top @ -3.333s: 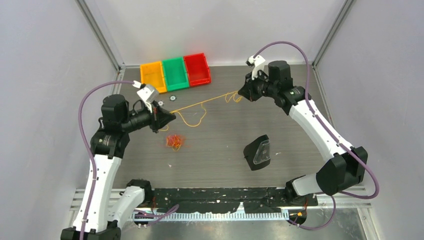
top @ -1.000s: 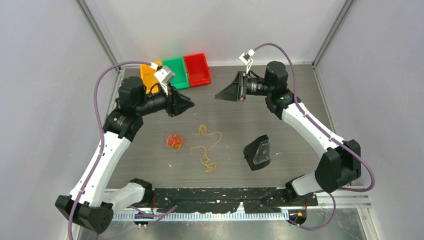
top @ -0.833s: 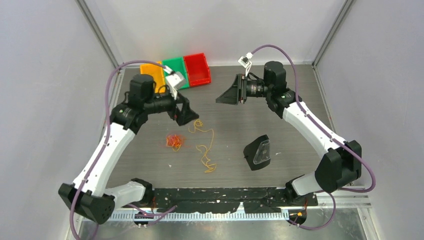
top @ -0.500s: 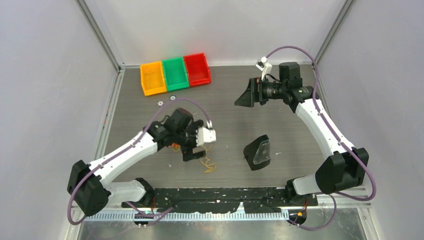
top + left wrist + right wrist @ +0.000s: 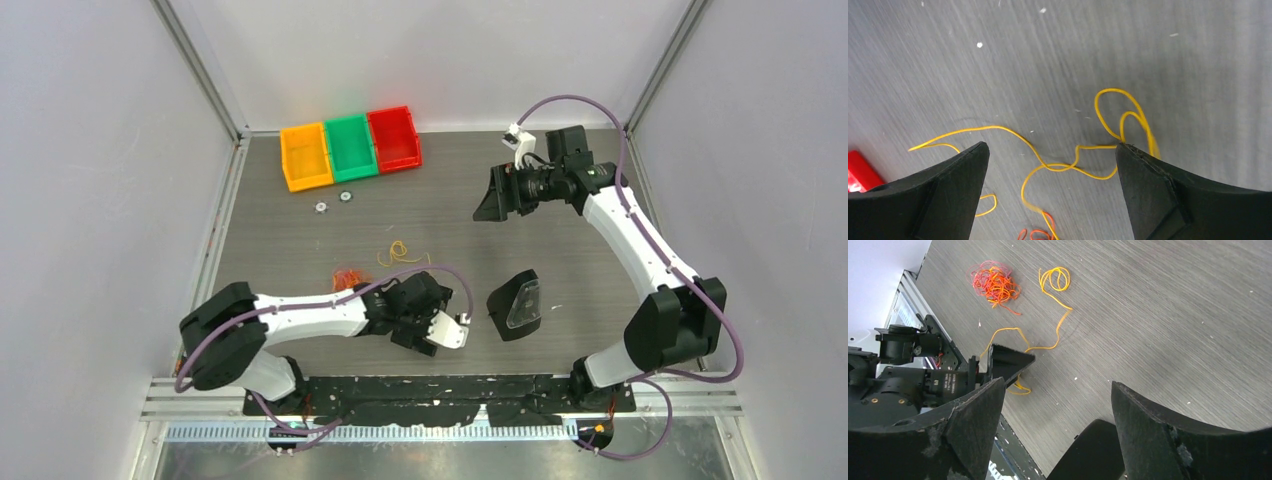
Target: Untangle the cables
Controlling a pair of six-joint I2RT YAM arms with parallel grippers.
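Cables are lying loose on the counter in two parts: a red-orange clump and a yellow strand lying beside it. Clump is sitting just off the left fingers, back toward the wrist side; only a few orange bits are peeking in at the bottom edge of the left wrist view.

Left fingers are hovering low over the strand, spread as wide as they go, gripping nothing. Strand is lying directly between the two tips. Its long run is going roughly from one finger across to the other, with a double loop curling up beside the right-hand tip and one short leg dropping back toward the clump. Closing as-is is likely to bunch the long run rather than pinch it. That short leg, or a wrist turn, looks like the better bite.

Black object is resting on the counter to the right of the left fingers, clear of the cables.

Right fingers are hanging high at the far side, also spread wide and empty. Both cable parts are lying well apart from them, ahead of the tips and below them. Left arm is plainly the nearer one, so the next grab is looking like its job.
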